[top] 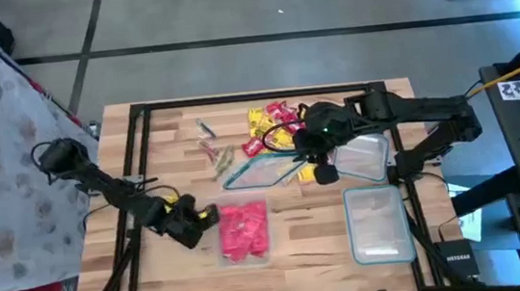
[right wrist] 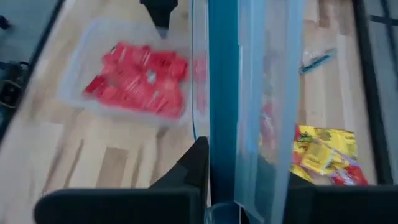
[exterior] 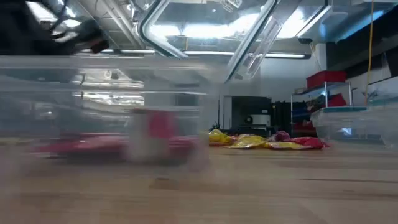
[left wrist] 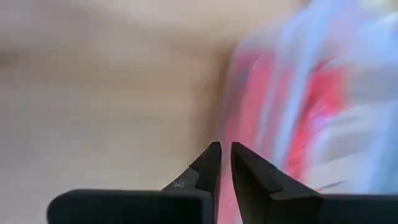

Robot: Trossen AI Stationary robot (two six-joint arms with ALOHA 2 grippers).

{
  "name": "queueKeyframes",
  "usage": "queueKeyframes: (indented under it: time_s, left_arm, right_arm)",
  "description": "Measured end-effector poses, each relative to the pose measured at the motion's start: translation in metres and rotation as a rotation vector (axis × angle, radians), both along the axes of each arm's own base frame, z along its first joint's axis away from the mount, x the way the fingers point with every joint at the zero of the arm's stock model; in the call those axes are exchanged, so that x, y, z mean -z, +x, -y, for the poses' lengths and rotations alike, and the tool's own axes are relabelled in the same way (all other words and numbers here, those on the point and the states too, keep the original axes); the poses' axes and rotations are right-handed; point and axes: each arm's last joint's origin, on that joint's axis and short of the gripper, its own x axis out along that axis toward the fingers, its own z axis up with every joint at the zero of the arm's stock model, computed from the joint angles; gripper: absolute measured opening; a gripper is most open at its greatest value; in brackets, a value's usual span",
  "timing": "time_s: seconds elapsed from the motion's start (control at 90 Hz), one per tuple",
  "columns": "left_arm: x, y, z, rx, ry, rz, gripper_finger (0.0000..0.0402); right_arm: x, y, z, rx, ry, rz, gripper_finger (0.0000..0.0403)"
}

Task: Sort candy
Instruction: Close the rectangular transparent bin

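Note:
Red candy [top: 244, 229] fills a clear container [top: 248, 254] at the near middle of the table. My left gripper [top: 205, 216] is shut just off that container's left wall [left wrist: 249, 112]. A pile of yellow and red candy [top: 272, 125] lies at the far middle, with a few silvery pieces [top: 212, 149] to its left. My right gripper [top: 311, 155] is shut on a clear lid with a blue rim [top: 261, 171], held above the table between the pile and the red candy's container. My right gripper pinches the lid at its blue rim [right wrist: 222, 112] between its two fingers, with one finger [right wrist: 198, 158] on each face. The lid stands on edge in the hold, runs out ahead of the fingers, and is lifted clear of the table [exterior: 186, 25]. Whether my left gripper touches the container wall, I cannot tell.
Two more clear containers sit on the right: one [top: 365, 154] under the right arm and one with a blue rim [top: 378, 222] at the near right. The wooden table [top: 173, 145] is bare at the far left and at the near left.

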Motion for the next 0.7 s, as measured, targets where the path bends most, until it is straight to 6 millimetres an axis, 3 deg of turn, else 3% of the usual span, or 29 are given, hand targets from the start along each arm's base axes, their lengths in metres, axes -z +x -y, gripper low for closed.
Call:
queueKeyframes:
  time_s: [0.1,0.267,0.389,0.7]
  left_arm:
    - [-0.004,0.015,-0.011,-0.077,0.121,0.111,0.0019]
    - [-0.023,0.025,-0.025,-0.057,0.256,0.105,0.0019]
    - [-0.043,0.025,-0.029,0.013,0.327,0.067,0.0019]
    - [-0.073,0.035,-0.02,0.309,0.419,0.013,0.0019]
  right_arm:
    - [0.001,-0.003,0.002,0.053,-0.065,-0.025,0.0027]
    - [-0.004,-0.016,0.002,0.128,-0.166,-0.037,0.0027]
    - [-0.01,-0.029,-0.004,0.167,-0.224,-0.042,0.0027]
    - [-0.007,-0.059,-0.031,0.122,-0.139,-0.192,0.0027]
